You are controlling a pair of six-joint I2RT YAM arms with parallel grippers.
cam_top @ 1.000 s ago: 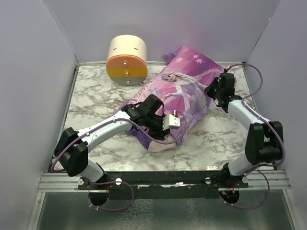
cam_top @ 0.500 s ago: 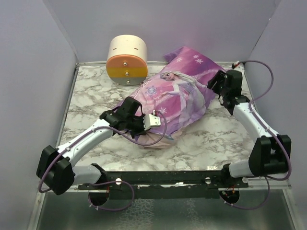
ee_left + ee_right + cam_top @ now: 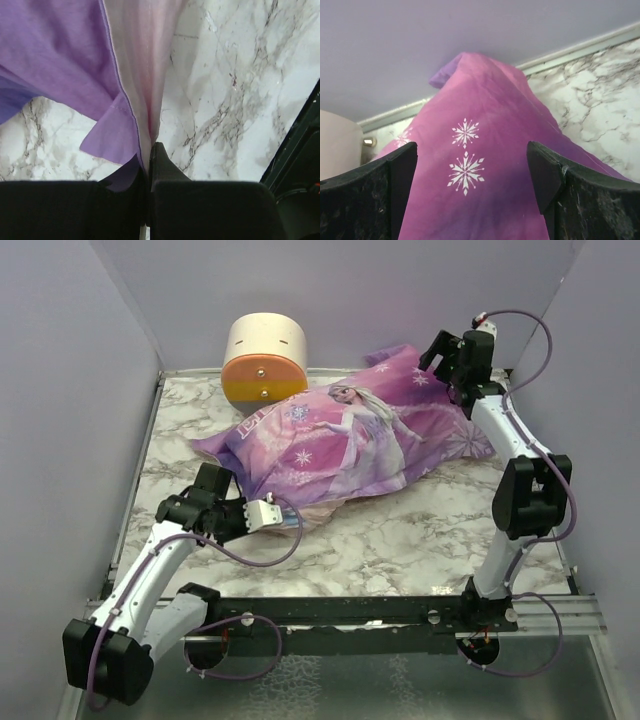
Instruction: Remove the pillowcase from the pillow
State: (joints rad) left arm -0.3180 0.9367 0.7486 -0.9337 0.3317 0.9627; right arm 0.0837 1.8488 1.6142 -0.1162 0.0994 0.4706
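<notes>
Left gripper (image 3: pixel 151 150) was pinched shut on the pillowcase (image 3: pixel 340 440) at its near-left hem, right gripper (image 3: pixel 471 150) gaped empty over its far-right end; long axis ran between them.

Right gripper (image 3: pixel 471 150) jaws spread wide, pink-purple pillowcase (image 3: pixel 485 95) corner peaking between them with two white snowflakes (image 3: pixel 465 152) showing, marble table (image 3: pixel 592 100) on the right, cream drawer unit (image 3: pixel 337 145) at left edge.
</notes>
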